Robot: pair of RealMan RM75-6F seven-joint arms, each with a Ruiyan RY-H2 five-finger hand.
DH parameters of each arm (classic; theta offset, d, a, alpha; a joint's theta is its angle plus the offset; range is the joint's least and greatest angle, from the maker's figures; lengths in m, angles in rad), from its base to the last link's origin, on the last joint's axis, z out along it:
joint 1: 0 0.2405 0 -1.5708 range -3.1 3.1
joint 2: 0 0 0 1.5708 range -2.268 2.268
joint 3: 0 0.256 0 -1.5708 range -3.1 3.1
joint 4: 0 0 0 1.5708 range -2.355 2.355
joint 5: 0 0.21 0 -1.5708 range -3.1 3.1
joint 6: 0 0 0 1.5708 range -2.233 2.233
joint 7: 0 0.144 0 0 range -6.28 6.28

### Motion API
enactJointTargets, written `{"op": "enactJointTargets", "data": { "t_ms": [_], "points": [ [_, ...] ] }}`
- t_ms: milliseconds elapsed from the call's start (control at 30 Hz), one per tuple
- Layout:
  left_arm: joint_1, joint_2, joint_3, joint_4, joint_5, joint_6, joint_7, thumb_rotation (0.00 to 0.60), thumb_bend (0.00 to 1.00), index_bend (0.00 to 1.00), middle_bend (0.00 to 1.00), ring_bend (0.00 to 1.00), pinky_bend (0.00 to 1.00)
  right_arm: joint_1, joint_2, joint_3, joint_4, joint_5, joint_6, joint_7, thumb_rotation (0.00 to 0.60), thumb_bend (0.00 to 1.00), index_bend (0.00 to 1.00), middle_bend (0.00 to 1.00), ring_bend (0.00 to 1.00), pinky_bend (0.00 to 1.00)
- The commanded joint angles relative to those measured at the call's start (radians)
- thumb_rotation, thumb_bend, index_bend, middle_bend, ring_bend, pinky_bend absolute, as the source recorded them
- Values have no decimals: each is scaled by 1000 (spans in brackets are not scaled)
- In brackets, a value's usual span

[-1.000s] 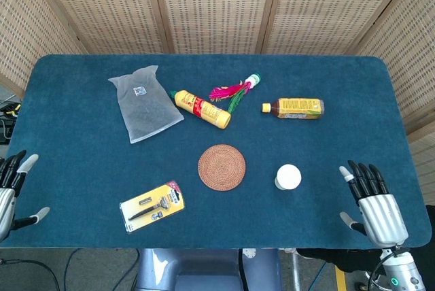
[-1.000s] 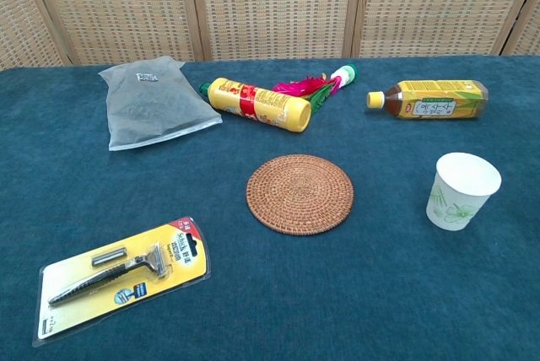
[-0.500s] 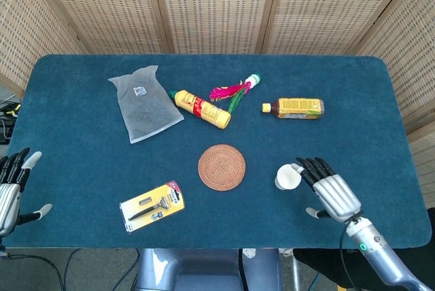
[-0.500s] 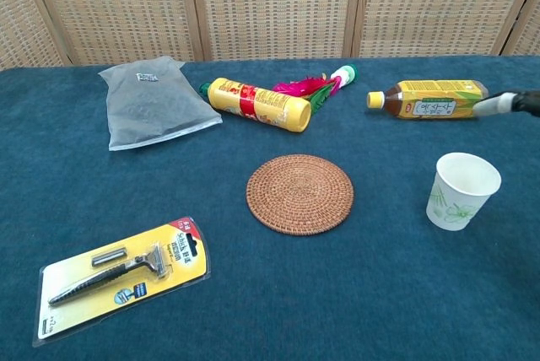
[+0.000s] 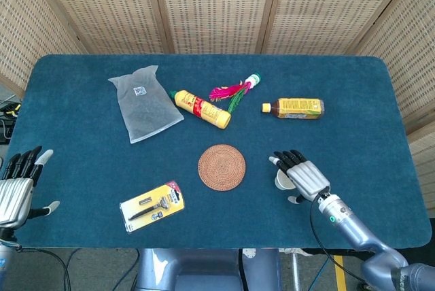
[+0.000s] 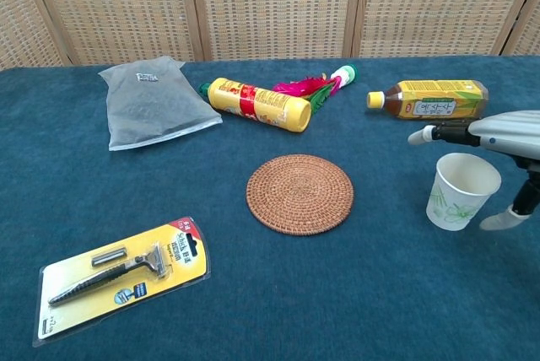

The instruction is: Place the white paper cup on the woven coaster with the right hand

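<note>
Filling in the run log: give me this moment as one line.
phase: reach | right hand: open, over white paper cup, no grip | cup: upright, off woven coaster | left hand: open, idle

A grey mesh pouch [image 5: 144,102], yellow tube [image 5: 200,108], feathered shuttlecock [image 5: 233,91], and tea bottle [image 5: 293,108] lie on the blue tablecloth [image 5: 81,162]. A packaged razor [image 5: 152,206], possibly with spare cartridges, lies nearer the front edge.
</note>
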Motion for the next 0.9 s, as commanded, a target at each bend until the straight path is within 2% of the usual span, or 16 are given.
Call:
{"op": "enactJointTargets", "data": {
  "t_ms": [33, 100, 167, 233, 300, 467, 600, 900],
  "points": [
    [-4, -3, -2, 0, -9, -6, 6, 600, 17, 0, 0, 0, 0, 7, -28, 14, 28, 22, 15, -26, 600, 0, 142, 155, 117, 92],
    [-5, -4, -2, 0, -13, -7, 9, 600, 17, 0, 0, 0, 0, 9, -44, 19, 44, 30, 28, -28, 600, 3, 235, 291, 312, 219],
    [-7, -5, -1, -1, -12, -7, 10, 600, 17, 0, 0, 0, 0, 11, -61, 26, 64, 25, 52, -13, 600, 39, 312, 398, 431, 329],
    [-7, -5, 1, -1, -11, -7, 11, 600, 17, 0, 0, 0, 0, 13, -74, 28, 82, 12, 73, 2, 600, 101, 376, 476, 486, 438],
    [-8, -5, 2, -1, -12, -8, 11, 600, 18, 0, 0, 0, 0, 16, -83, 28, 96, 0, 87, 25, 600, 133, 414, 512, 509, 519],
    [-11, -6, 3, 0, -16, -11, 11, 600, 17, 0, 0, 0, 0, 35, -75, 26, 82, -26, 92, 83, 600, 146, 431, 519, 510, 542],
    [-17, -6, 1, 2, -26, -22, 10, 600, 16, 0, 0, 0, 0, 81, -67, 56, 39, -45, 85, 84, 600, 146, 430, 521, 510, 542],
    [-30, -4, -9, 8, -60, -40, 2, 600, 17, 0, 0, 0, 0, 219, -126, 128, 15, 23, -35, 28, 600, 143, 440, 522, 507, 542]
  ]
}}
